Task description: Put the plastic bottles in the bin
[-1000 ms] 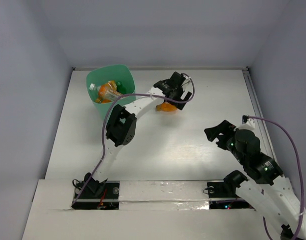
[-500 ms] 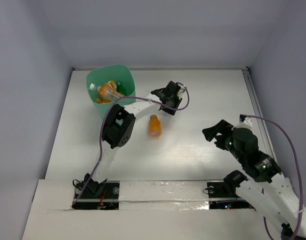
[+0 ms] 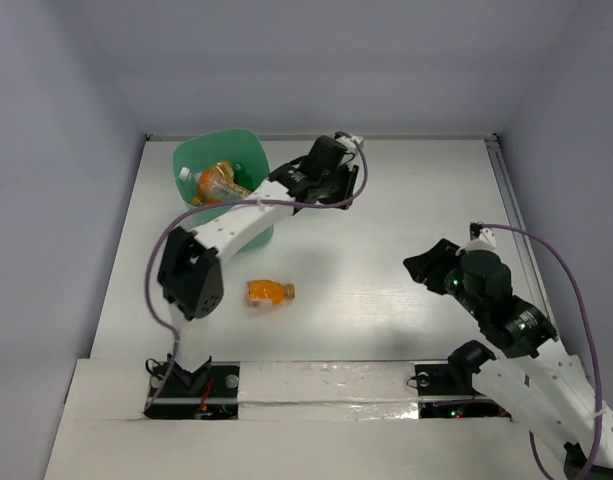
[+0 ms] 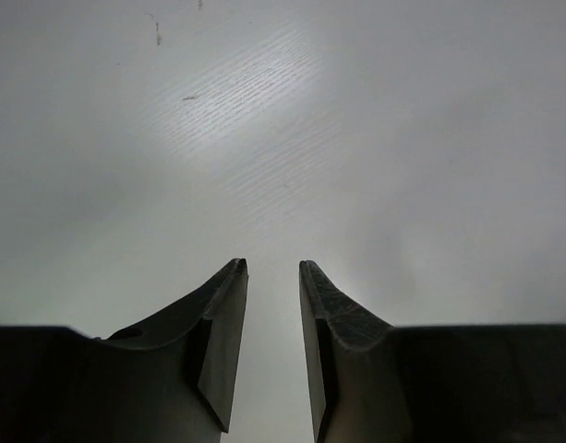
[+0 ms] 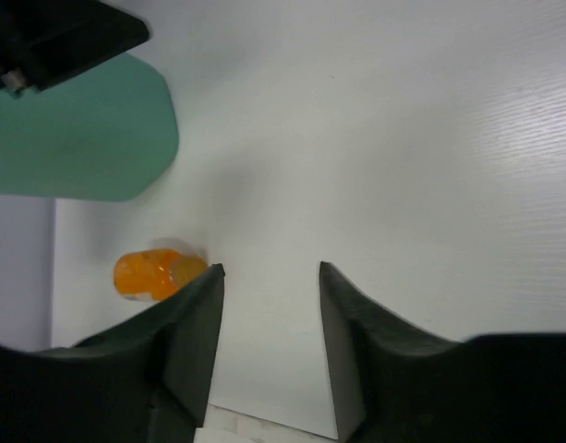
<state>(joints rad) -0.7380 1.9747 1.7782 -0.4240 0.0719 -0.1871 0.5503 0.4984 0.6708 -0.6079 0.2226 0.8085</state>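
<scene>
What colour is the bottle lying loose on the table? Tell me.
Orange. The bottle shows best in the top external view.

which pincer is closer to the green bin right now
Left. The left pincer hangs just to the right of the mint-green bin, close beside its rim. The right pincer is far off across the table, toward the near right side.

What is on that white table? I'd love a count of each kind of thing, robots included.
Robot arms: 2, left and right
Green bin: 1
Loose orange bottle lying outside the bin: 1
Bottles inside the bin: at least 2 showing, the pile partly hidden
Total: at least 6
</scene>
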